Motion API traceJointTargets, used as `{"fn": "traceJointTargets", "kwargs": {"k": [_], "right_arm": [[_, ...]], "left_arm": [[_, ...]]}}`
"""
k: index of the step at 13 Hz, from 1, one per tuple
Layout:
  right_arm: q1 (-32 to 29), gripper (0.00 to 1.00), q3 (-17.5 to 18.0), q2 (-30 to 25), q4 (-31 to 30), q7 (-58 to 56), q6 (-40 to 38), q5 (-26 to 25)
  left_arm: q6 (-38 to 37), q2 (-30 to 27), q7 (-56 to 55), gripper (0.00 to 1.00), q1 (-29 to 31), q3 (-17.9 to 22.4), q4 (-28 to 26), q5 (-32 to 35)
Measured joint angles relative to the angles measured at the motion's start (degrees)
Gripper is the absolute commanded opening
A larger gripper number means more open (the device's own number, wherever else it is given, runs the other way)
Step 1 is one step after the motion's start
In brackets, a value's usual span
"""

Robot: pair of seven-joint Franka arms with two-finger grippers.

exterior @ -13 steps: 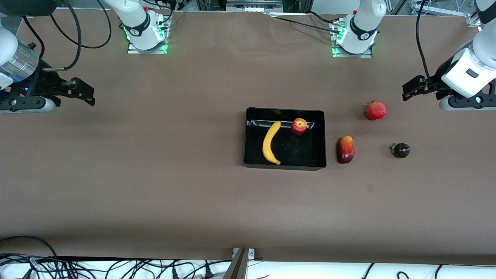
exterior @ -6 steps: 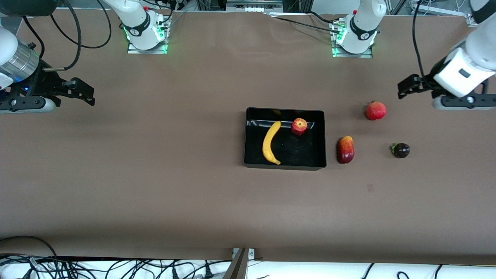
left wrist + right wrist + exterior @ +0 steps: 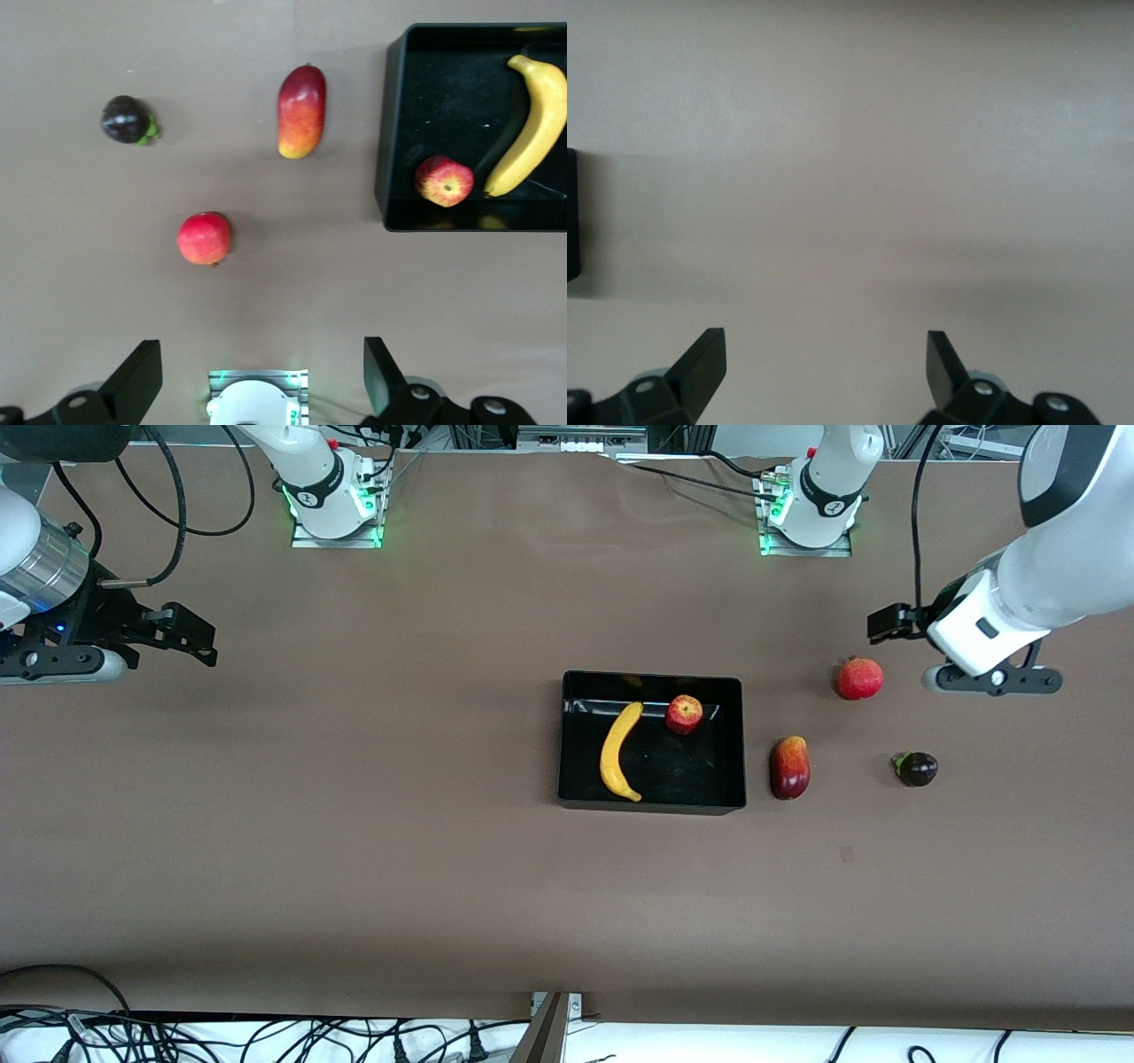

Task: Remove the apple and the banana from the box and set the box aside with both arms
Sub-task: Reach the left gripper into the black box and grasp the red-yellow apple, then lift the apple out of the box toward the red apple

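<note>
Inside: yellow banana (image 3: 619,751) (long, curved)

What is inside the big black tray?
Inside the shallow black tray lie a long yellow banana and a small red apple. The tray floor under both fruits is hidden.

Front view evenly and fairly brightly lit from overhead; the brown matte table (image 3: 354,824) shows no glare, only short soft shadows under the fruits, while the glossy inner wall of the shallow black rectangular tray (image 3: 726,744) carries a pale reflected streak. Green indicator glow at both arm bases, top of frame. Right wrist view washed-out and soft; left wrist view sharp with true colours.
</note>
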Motion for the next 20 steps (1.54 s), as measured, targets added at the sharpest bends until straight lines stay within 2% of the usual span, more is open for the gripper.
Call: {"fn": "traceJointTargets", "kwargs": {"k": [3, 8, 12, 16, 20], "right_arm": [[0.0, 1.0, 0.0, 0.0, 0.0, 0.0, 0.0, 0.0], [0.0, 1.0, 0.0, 0.0, 0.0, 0.0, 0.1, 0.0], [0.0, 1.0, 0.0, 0.0, 0.0, 0.0, 0.1, 0.0], [0.0, 1.0, 0.0, 0.0, 0.0, 0.0, 0.1, 0.0], [0.0, 1.0, 0.0, 0.0, 0.0, 0.0, 0.1, 0.0]], "left_arm": [[5.8, 5.4, -3.6, 1.0, -3.1, -0.5, 0.4, -0.8], [15.6, 13.5, -22.3, 1.0, -16.5, -1.2, -0.6, -0.2], [33.7, 16.0, -31.5, 1.0, -25.9, -1.3, -13.6, 9.9], [49.1, 16.4, -31.9, 1.0, -25.2, -0.7, -23.7, 11.6], [54.2, 17.9, -32.0, 1.0, -24.1, -0.4, -26.0, 12.9]]}}
